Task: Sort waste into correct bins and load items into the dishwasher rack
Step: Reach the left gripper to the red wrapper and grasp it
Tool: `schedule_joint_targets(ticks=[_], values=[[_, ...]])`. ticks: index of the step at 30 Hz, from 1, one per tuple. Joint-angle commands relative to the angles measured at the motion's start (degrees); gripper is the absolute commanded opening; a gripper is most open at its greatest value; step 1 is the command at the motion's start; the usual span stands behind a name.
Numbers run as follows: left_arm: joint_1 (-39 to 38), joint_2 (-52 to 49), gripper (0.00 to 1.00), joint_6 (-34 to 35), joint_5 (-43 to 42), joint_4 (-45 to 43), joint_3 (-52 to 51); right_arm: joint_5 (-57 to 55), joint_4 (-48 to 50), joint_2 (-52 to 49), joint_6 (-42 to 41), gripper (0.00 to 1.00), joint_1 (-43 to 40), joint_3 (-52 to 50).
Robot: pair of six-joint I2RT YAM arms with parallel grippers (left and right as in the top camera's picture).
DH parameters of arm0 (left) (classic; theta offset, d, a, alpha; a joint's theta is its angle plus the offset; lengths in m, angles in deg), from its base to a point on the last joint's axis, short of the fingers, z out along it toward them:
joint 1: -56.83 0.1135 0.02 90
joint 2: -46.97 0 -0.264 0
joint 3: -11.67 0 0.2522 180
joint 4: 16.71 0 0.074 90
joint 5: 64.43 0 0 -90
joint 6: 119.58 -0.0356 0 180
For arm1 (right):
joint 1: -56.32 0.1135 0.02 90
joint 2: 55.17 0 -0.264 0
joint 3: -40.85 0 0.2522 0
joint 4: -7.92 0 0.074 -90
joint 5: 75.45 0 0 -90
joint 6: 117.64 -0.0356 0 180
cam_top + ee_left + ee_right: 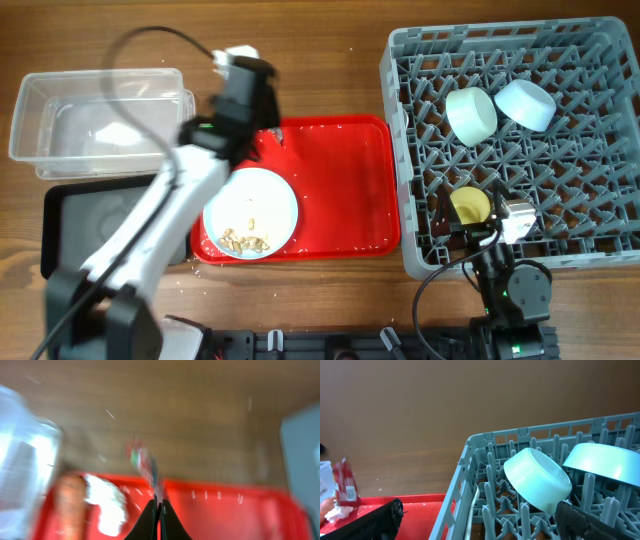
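Wooden table, red tray at centre. The left gripper, fingers closed together, holds nothing above the wrapper at the tray's far-left edge; this view is blurred. Carrot stub and tissue lie on the tray nearby. The right gripper is wide open and holds nothing, over the rack at right by the yellow cup. Green bowl and blue bowl sit in the rack's far part.
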Motion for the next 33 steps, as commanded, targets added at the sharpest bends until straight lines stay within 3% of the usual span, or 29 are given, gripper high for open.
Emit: schedule_joint_targets(ticks=[1, 6, 9, 10, 11, 12, 16, 20, 25, 27, 28, 29, 31, 33], values=[[11.08, 0.5, 0.04, 1.18, 0.76, 1.29, 0.2, 1.07, 0.2, 0.35, -0.42, 1.0, -0.39, -0.15], [26.49, -1.84, 0.04, 2.21, -2.64, -2.95, 0.2, 1.07, 0.17, 0.35, -0.42, 1.0, -0.39, -0.15], [30.08, -1.88, 0.04, -1.25, -24.57, -2.47, 0.2, 1.07, 0.2, 0.35, -0.42, 1.0, -0.39, -0.15], [28.83, -1.88, 0.11, -2.14, -30.64, -1.99, 0.2, 1.07, 0.2, 0.35, -0.42, 1.0, -0.39, -0.15], [27.04, -1.88, 0.26, -2.16, -31.26, -1.46, 0.2, 1.07, 0.2, 0.35, -0.44, 1.0, -0.39, -0.15], [24.68, -1.9, 0.34, -2.4, -30.21, -0.44, 0.2, 1.07, 0.2, 0.35, -0.42, 1.0, -0.39, -0.15], [14.4, -3.3, 0.49, 1.88, -15.37, 4.46, 0.15, 1.07, 0.2, 0.35, -0.42, 1.0, -0.39, -0.15], [8.59, -9.79, 0.48, 9.88, -12.52, 4.74, 0.15, 1.07, 0.2, 0.35, -0.44, 1.0, -0.39, -0.15], [6.75, -17.16, 0.47, 12.63, -14.21, 0.57, 0.15, 1.07, 0.2, 0.35, -0.44, 1.0, -0.39, -0.15], [6.95, -18.91, 0.36, 12.79, -14.03, -0.48, 0.15, 1.07, 0.2, 0.35, -0.42, 1.0, -0.39, -0.15], [6.97, -19.02, 0.21, 12.76, -14.03, -1.18, 0.15, 1.07, 0.2, 0.35, -0.42, 1.0, -0.39, -0.15], [6.97, -18.99, 0.14, 12.79, -14.05, -1.75, 0.15, 1.07, 0.2, 0.35, -0.42, 1.0, -0.39, -0.15], [6.97, -18.38, 0.06, 12.79, -14.88, -2.97, 0.17, 1.07, 0.2, 0.35, -0.42, 1.0, -0.39, -0.15], [6.97, -17.14, 0.04, 12.76, -16.22, -3.15, 0.22, 1.07, 0.17, 0.35, -0.42, 1.0, -0.39, -0.15]])
